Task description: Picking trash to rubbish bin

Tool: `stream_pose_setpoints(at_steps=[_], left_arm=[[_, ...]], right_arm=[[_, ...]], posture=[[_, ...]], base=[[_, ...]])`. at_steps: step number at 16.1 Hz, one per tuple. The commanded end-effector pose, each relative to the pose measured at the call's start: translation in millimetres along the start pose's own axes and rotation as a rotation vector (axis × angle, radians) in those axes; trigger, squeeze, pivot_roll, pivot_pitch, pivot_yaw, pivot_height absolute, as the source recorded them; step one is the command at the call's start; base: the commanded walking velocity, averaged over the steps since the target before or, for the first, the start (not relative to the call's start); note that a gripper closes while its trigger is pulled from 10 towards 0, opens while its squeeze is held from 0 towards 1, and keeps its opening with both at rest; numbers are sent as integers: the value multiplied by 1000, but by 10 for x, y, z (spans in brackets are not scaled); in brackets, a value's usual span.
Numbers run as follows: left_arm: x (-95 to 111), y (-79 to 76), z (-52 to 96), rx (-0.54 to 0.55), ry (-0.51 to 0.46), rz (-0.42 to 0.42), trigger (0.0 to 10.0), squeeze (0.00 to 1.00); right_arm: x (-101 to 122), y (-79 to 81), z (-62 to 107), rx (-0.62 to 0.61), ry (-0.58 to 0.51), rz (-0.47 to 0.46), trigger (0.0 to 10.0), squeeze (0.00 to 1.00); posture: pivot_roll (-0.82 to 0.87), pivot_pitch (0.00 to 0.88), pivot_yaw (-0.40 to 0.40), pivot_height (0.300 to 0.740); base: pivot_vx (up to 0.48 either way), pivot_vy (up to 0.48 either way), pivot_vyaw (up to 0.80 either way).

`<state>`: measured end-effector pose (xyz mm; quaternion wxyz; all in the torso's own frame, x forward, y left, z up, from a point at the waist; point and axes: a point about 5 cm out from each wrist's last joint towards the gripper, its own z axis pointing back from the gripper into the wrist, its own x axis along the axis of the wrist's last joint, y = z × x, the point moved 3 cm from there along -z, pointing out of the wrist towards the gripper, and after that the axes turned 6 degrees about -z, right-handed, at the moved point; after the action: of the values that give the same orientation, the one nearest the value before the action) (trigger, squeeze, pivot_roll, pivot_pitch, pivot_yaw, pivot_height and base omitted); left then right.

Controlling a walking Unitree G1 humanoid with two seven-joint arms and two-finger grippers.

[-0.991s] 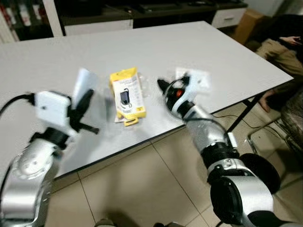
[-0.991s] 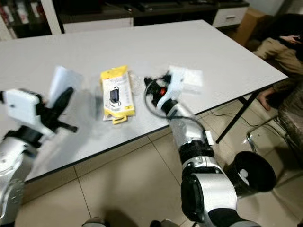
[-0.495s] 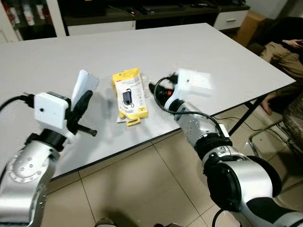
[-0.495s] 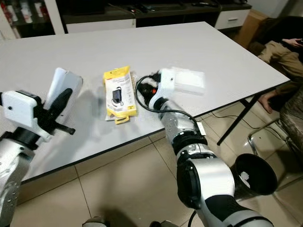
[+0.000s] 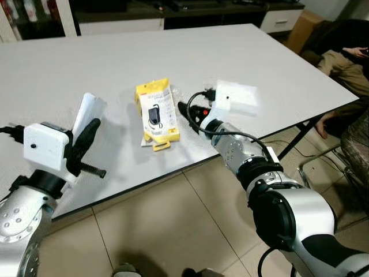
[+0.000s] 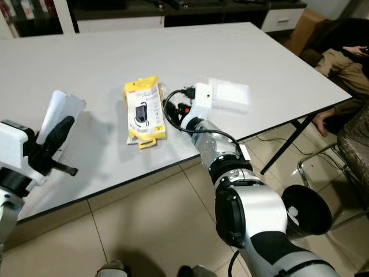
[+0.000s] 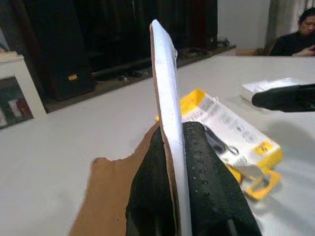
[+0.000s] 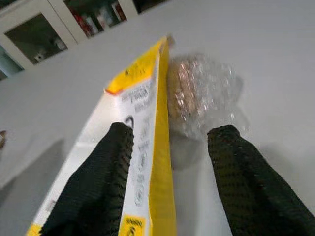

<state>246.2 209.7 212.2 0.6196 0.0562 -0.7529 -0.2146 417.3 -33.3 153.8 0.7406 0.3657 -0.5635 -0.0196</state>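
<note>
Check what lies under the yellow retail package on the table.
The flat yellow cardboard retail package lies on the white table, crinkled clear plastic wrap beside its edge. A bit of something flat and white sticks out from under its near edge; anything else beneath it is covered.

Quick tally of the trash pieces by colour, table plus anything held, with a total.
White: 2 (flat card pinched in the left gripper; flat packet on the table)
Yellow: 1 (package between the right gripper's open fingers)
Clear: 1 (crumpled plastic wrap beside the package)
Total: 4
</note>
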Motion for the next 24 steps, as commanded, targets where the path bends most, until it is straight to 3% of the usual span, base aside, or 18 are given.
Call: stream_pose_setpoints(at_steps=[1, 4, 6, 9, 14, 15, 17, 24], left_arm=[[64, -7, 50, -5, -5, -10, 0, 0], [74, 2, 92, -8, 9, -15, 0, 0], [87, 23, 119, -14, 22, -23, 0, 0], [111, 59, 160, -15, 35, -37, 0, 0], [111, 64, 195, -15, 51, -42, 0, 0], [115, 66, 192, -16, 52, -42, 0, 0], [118, 70, 198, -17, 55, -42, 0, 0], [121, 61, 200, -19, 58, -46, 0, 0]], right_arm=[[34, -9, -5, -15, 8, -7, 10000, 1000], [-27, 10, -25, -47, 31, -22, 10000, 1000], [-95, 87, -48, -20, 57, -90, 10000, 0], [-194, 194, -65, 37, 92, -152, 10000, 0], [-288, 242, -68, 54, 118, -163, 10000, 0], [-302, 251, -69, 58, 121, -165, 8431, 0], [-326, 259, -69, 60, 120, -169, 0, 0], [-336, 257, -67, 59, 112, -181, 0, 0]], posture=[[294, 164, -167, 740], [304, 181, -161, 740], [324, 199, -155, 740], [346, 210, -155, 740], [357, 211, -157, 740], [359, 212, -158, 740], [364, 211, -158, 740], [366, 206, -163, 740]], base=[[0, 0, 0], [0, 0, 0], [0, 0, 0], [0, 0, 0], [0, 0, 0], [0, 0, 0], [0, 0, 0], [0, 0, 0]])
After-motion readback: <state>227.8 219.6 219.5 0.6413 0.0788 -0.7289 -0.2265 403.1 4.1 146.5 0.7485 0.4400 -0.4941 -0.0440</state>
